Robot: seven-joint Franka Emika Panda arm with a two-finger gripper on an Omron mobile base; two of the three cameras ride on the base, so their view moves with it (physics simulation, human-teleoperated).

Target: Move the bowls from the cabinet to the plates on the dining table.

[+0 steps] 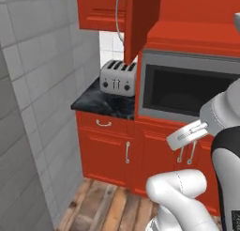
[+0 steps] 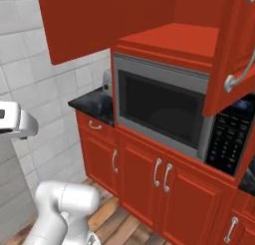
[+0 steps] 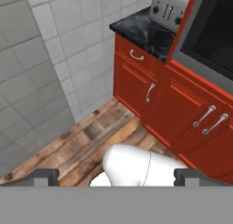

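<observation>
Your gripper (image 3: 116, 175) hangs empty, jaws spread wide, below the microwave (image 1: 187, 91). Cabinet (image 2: 124, 20) door open; apparently no bowl moved yet.

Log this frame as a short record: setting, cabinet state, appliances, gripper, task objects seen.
setting: kitchen corner with red lower cupboards, grey tiled wall, wooden plank floor
cabinet: red wall cabinet above the microwave, door swung open
appliances: silver toaster on the dark marble counter; microwave set into the cupboards beside it
gripper: gripper open, holding nothing, pointed down at the floor and lower cupboards
bowls: not picked up yet
</observation>
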